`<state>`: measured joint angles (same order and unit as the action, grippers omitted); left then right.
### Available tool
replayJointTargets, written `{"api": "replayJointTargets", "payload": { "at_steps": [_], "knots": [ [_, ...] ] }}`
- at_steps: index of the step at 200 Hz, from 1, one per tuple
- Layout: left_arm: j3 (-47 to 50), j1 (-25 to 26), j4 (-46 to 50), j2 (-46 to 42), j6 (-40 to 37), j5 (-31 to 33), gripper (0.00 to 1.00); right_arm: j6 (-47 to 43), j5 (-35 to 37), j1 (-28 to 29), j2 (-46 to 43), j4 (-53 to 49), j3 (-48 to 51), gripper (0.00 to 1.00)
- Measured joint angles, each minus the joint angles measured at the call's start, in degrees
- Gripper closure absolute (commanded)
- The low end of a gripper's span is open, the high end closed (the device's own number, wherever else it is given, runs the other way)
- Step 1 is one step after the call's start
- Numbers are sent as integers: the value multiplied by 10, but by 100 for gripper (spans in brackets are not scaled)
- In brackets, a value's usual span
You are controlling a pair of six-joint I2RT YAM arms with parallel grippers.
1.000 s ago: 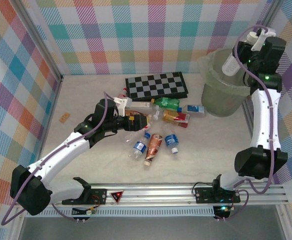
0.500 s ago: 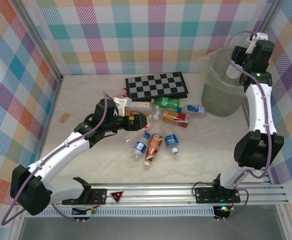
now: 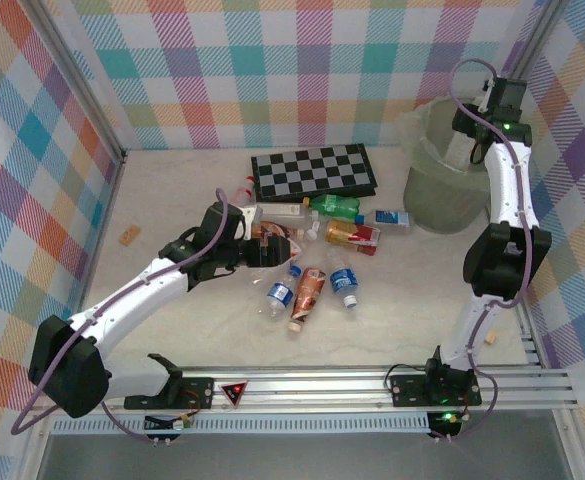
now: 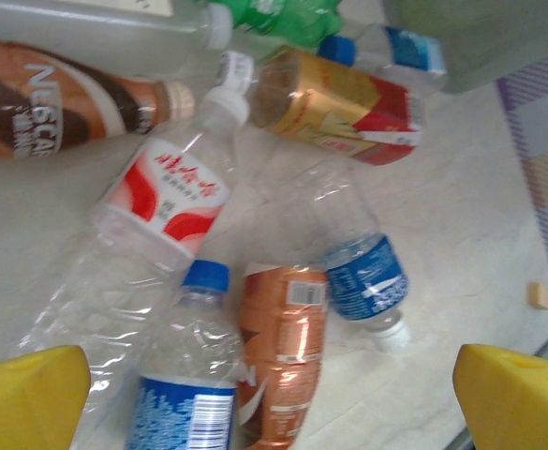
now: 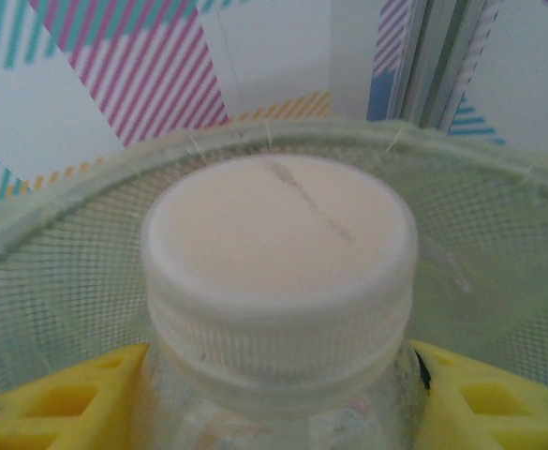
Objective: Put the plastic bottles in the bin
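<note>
- Top external: the right gripper [image 3: 477,140] hangs over the bin [image 3: 432,200], far away on the right. The plastic bottles [image 3: 307,290] lie in a heap in the middle of the table [image 3: 172,190], on the near side of the checkerboard [image 3: 312,170]. The left gripper [image 3: 272,250] is at the left edge of the heap, so the left arm is the nearer one to it. The bin is just to the right of the heap, close by its rightmost bottle.
- Left wrist: the two yellow fingertips [image 4: 25,394] are wide open and hold nothing. A blue-capped bottle [image 4: 189,375] lies between them and lower down. It touches an orange bottle [image 4: 281,347] on its right. Both lie with their long way pointing off from the camera, across the gap. I think the fingers could close on their sides.
- Right wrist: the yellow fingers [image 5: 58,403] squeeze the neck of a white-capped bottle [image 5: 278,244] from both sides. Its body points into the bin, and the rim curves all around it. I think letting go would drop it inside.
</note>
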<state>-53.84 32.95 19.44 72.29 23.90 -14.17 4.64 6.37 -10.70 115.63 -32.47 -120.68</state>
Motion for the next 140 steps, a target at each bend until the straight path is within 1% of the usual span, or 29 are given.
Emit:
{"api": "replayJointTargets", "payload": {
  "at_steps": [37, 68, 80, 93, 108, 140],
  "knots": [
    [-5, 2, 23, 26, -13, 29, 1, 9, -19, 0, 69, -90, -105, 58],
    [-11, 8, 36, 39, -23, 49, 1, 19, -48, -2, 124, -166, -193, 50],
    [-12, 9, 40, 44, -26, 56, 1, 22, -56, -2, 141, -189, -217, 44],
    [-13, 11, 45, 50, -29, 64, 0, 25, -61, -2, 150, -206, -226, 39],
    [-13, 12, 47, 56, -33, 71, 0, 30, -64, -3, 155, -225, -226, 36],
    [-15, 17, 57, 59, -41, 84, 0, 38, -67, -6, 159, -242, -227, 25]
  ]
}}
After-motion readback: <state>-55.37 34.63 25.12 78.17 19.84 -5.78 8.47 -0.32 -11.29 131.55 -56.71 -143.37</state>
